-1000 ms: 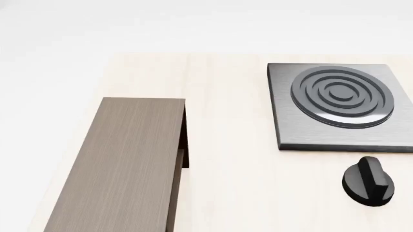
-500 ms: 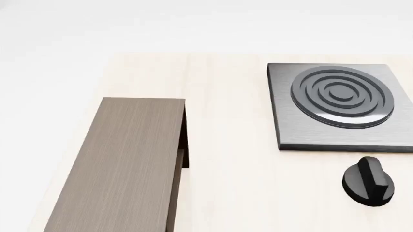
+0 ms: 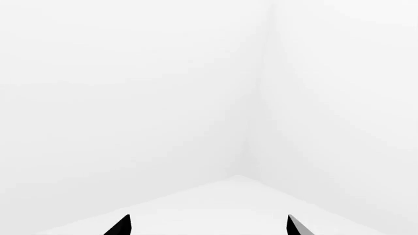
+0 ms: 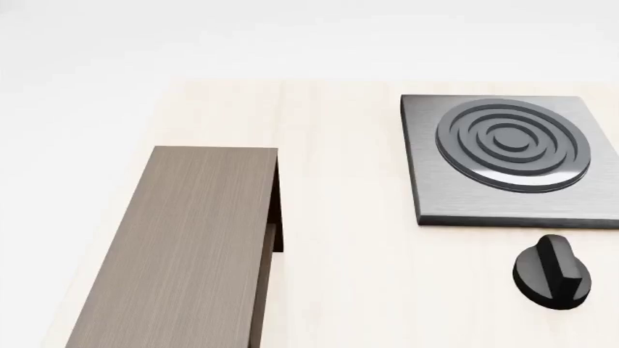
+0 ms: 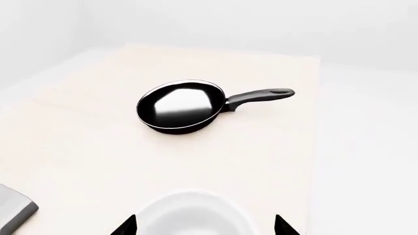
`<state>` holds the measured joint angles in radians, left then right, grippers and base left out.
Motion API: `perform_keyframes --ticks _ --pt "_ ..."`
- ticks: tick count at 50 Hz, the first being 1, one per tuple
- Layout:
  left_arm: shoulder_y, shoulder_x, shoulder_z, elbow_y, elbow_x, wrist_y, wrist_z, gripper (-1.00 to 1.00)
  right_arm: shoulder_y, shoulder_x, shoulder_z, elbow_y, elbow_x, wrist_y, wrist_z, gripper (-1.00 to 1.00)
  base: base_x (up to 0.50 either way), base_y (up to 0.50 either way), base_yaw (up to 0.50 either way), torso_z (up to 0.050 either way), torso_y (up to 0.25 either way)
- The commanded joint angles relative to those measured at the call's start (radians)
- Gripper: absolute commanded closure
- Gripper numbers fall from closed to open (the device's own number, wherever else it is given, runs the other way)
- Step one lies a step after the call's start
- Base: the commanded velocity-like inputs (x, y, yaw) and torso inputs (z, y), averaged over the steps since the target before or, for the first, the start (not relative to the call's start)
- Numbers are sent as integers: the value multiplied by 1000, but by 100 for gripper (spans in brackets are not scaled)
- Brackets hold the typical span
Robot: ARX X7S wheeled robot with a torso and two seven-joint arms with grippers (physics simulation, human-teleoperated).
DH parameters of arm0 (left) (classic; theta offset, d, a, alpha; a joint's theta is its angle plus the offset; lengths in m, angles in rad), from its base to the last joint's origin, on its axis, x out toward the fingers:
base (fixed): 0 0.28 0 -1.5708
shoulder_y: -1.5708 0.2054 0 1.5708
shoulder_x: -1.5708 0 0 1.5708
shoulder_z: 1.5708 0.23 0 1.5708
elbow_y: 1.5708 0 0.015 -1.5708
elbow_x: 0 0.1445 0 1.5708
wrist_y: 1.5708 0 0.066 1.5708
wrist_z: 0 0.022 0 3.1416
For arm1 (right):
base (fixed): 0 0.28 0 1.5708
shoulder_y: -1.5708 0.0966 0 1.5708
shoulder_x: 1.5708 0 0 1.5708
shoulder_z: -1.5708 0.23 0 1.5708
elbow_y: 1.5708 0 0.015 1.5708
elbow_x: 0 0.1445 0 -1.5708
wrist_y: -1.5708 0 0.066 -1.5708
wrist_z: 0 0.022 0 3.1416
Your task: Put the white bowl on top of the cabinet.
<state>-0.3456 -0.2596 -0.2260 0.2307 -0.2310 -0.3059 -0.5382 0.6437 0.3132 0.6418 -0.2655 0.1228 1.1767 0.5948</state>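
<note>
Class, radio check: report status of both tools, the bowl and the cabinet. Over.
Left tool open, facing blank walls. Right tool open, white bowl just ahead, ungrasped. Cabinet top bare. Frying pan beyond the bowl, apart from it.

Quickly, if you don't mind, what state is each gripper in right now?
Left gripper: open, holding nothing.
Right gripper: open, fingertips either side of the white bowl, not gripping it.

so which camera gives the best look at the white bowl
The right wrist view: the white bowl sits at the frame's lower edge between the right end effector's fingertips, partly cut off. The head view shows none of it, and the left wrist view shows only blank white surroundings.
</note>
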Motion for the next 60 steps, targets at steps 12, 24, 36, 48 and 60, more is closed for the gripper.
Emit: perform_keyframes --ticks 12,24,36,48,60 --pt "-1 -6 3 0 -6 -3 -9 -100 -5 -8 94 -43 18 71 10 -100 0 0 0 0 0" --pt "-2 -9 5 -4 -9 1 -11 -100 -20 4 80 -40 -1 49 24 -100 0 0 0 0 0" --pt "4 -13 5 7 -15 -4 -16 -100 -25 10 107 -25 8 55 13 -100 0 0 0 0 0" --pt "2 -15 9 7 -17 -4 -19 -100 -36 15 118 3 5 34 12 -100 0 0 0 0 0" --pt "3 -17 12 -9 -18 9 -19 -100 -43 15 129 40 2 10 13 -100 0 0 0 0 0"
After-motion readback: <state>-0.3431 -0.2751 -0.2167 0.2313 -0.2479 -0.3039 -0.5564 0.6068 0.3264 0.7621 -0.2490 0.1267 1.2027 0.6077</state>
